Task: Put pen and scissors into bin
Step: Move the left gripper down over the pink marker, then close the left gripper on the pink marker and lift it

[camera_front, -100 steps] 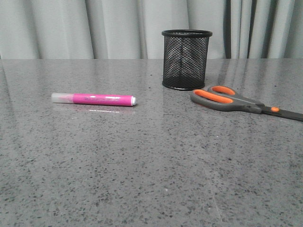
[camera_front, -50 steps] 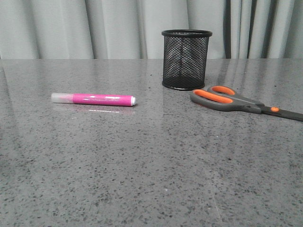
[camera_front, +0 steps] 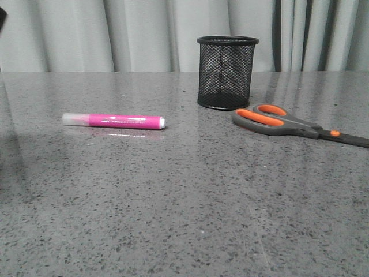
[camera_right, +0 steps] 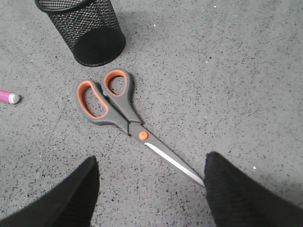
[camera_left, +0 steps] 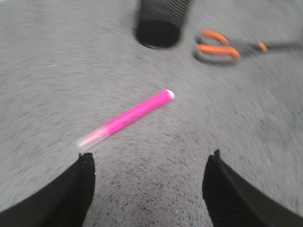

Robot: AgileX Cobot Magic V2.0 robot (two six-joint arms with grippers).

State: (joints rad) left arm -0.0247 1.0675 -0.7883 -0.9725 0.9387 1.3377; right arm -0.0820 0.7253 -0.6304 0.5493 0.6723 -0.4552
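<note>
The left claw is hanging open nearest the pen, lying slantwise ahead of it on the tabletop, while the right claw is gaping over the scissors.

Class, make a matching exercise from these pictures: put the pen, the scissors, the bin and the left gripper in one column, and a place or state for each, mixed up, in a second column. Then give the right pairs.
Column one:
1. pen
2. scissors
3. bin
4. left gripper

Column two:
A. standing upright
B. open, holding nothing
C. lying flat, left of the bin in the front view
D. lying flat, handles nearest the bin

Pairs: 1-C, 2-D, 3-A, 4-B
</note>
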